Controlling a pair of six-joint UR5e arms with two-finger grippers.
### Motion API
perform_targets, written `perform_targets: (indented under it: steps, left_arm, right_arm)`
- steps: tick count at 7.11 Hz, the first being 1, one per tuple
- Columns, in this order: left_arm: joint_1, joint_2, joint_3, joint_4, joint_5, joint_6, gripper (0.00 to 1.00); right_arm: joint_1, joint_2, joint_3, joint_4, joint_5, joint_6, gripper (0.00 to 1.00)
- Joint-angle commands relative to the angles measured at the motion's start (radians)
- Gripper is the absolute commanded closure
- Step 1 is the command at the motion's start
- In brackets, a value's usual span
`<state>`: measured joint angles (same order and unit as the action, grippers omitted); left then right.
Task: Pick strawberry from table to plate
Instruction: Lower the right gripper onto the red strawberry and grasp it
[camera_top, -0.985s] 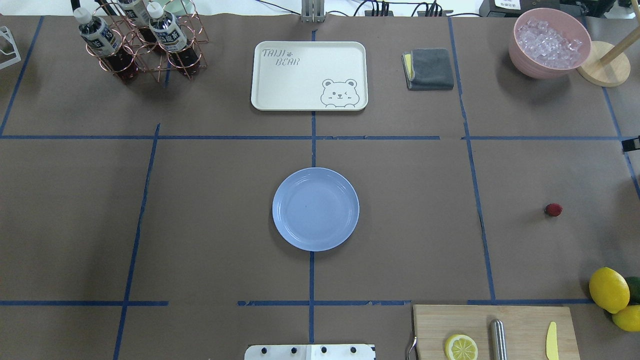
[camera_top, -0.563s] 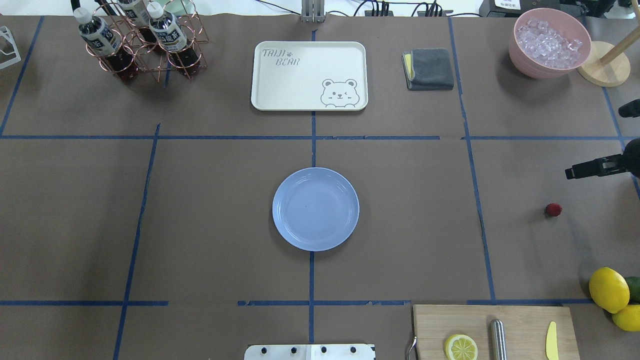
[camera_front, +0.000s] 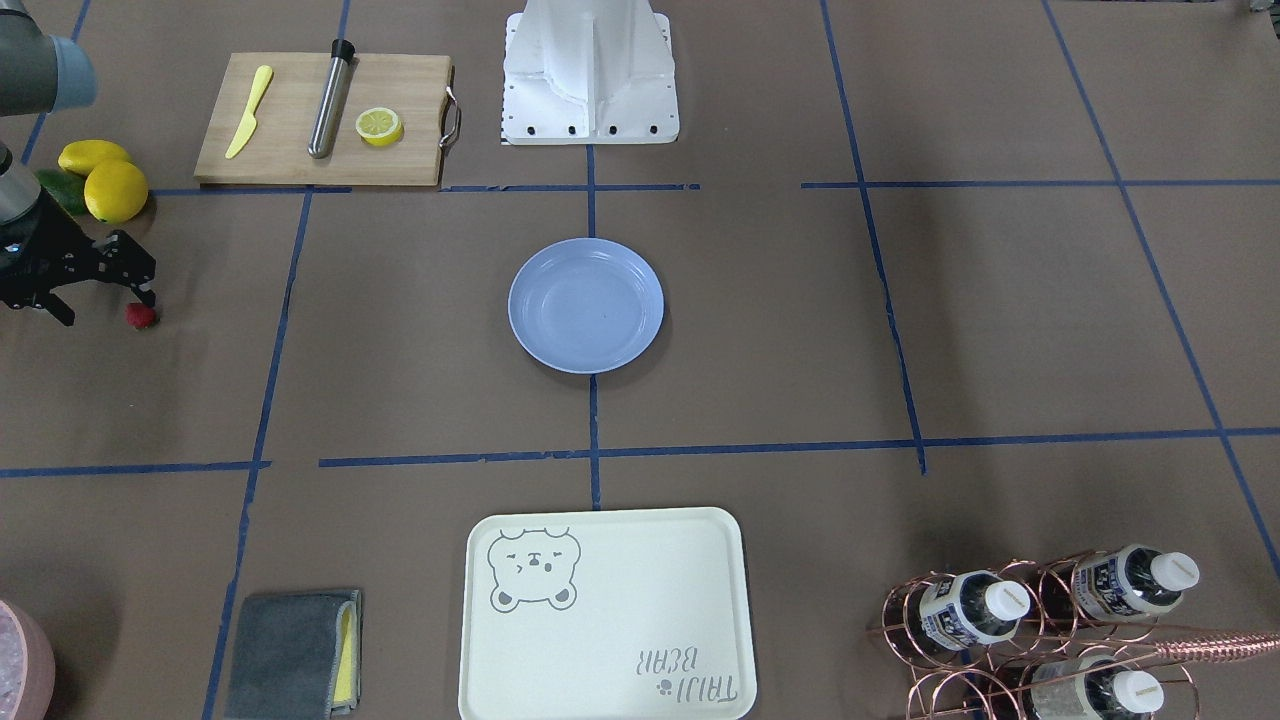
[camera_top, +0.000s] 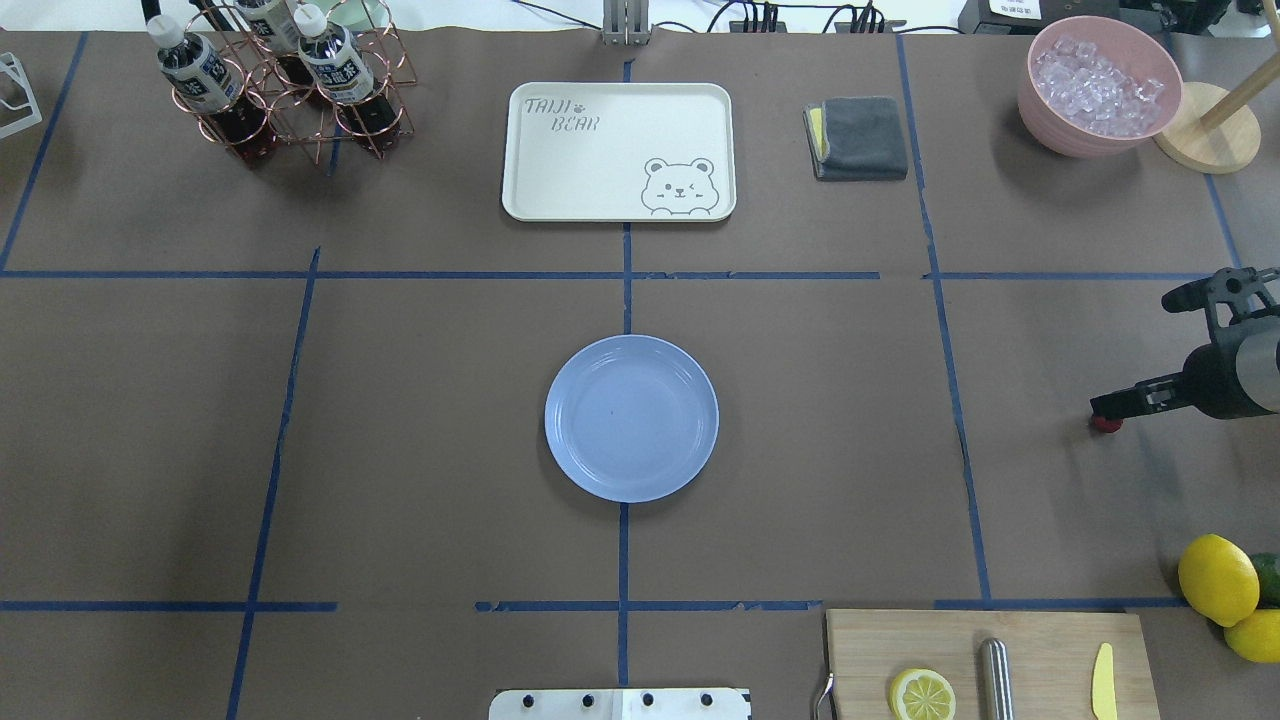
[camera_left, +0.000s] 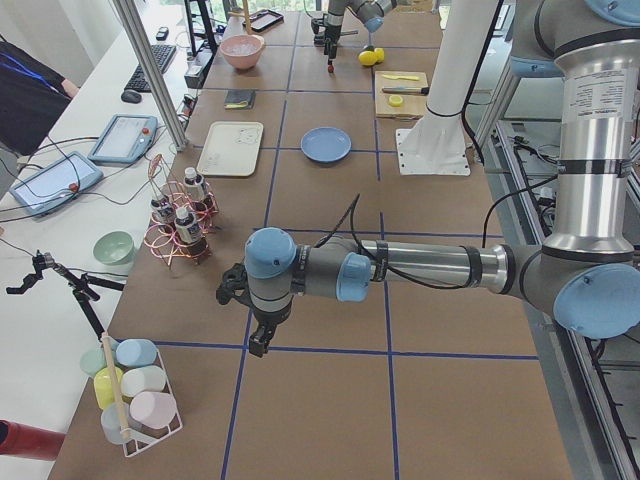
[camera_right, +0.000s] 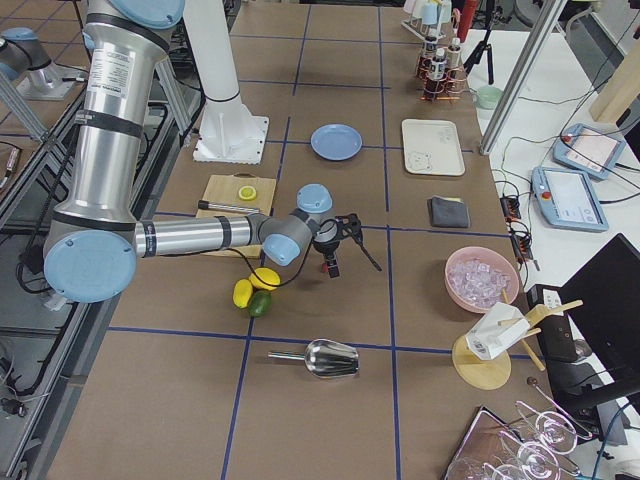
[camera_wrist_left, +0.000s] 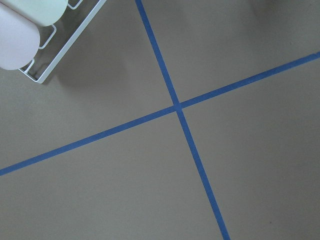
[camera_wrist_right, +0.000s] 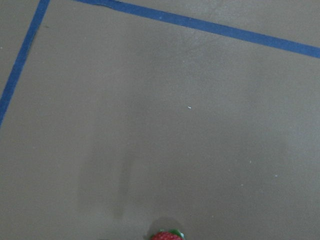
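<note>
Nothing is delivered yet: on the counter (camera_top: 400, 450) the plate (camera_top: 631, 418) at frame centre sits empty, so I judge that grasp, carry and drop all remain. The right fingers (camera_top: 1140, 394) are spread wide at the right edge. The strawberry (camera_top: 1106, 424) lies on the counter just beneath the lower fingertip, not centred between them. The left fingers (camera_left: 258, 338) are spread, too.
</note>
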<state>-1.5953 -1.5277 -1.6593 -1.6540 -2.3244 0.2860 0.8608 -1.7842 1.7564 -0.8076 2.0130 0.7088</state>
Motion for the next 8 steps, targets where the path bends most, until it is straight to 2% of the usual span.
perform_targets:
  steps: [1,3,8]
  left_arm:
    - [0.000,0.000,-0.005,-0.001,-0.001,-0.001,0.00]
    - [0.000,0.001,-0.005,-0.001,-0.001,-0.001,0.00]
    - [0.000,0.003,-0.005,-0.001,-0.001,-0.001,0.00]
  right_arm:
    - [-0.032,0.005,-0.018,0.039,-0.008,0.003,0.00]
    - [-0.046,0.006,-0.020,0.039,-0.028,0.001,0.06]
    - [-0.069,0.008,-0.032,0.039,-0.060,-0.003,0.10]
